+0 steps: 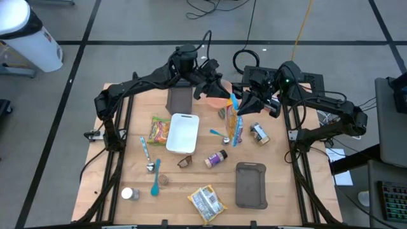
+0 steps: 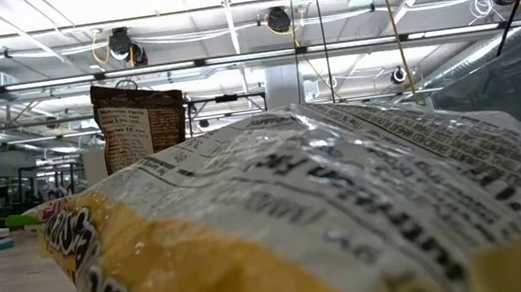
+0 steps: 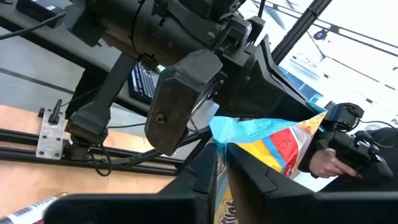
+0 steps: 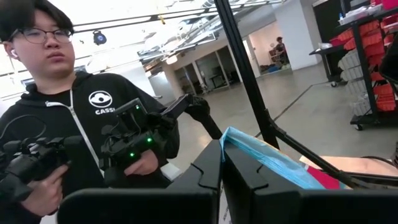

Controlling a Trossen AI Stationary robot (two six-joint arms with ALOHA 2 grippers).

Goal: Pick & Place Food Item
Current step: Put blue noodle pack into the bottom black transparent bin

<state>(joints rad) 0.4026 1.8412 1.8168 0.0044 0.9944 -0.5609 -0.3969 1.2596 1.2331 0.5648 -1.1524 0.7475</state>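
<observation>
Up at the table's back edge, both the left gripper point(image 3: 222, 163) and right gripper point(image 4: 222, 163) pinch one blue snack bag point(image 1: 235, 126); its top hides between fingers.

I see a white rectangular plastic tray point(image 1: 182, 132) mid-worktop, a dark grey rectangular tray point(image 1: 250, 185) near right, a turquoise spatula point(image 1: 155, 179) near left.

Both claws raised mid-table: left claw point(image 1: 224, 91), right claw point(image 1: 236, 102).
</observation>
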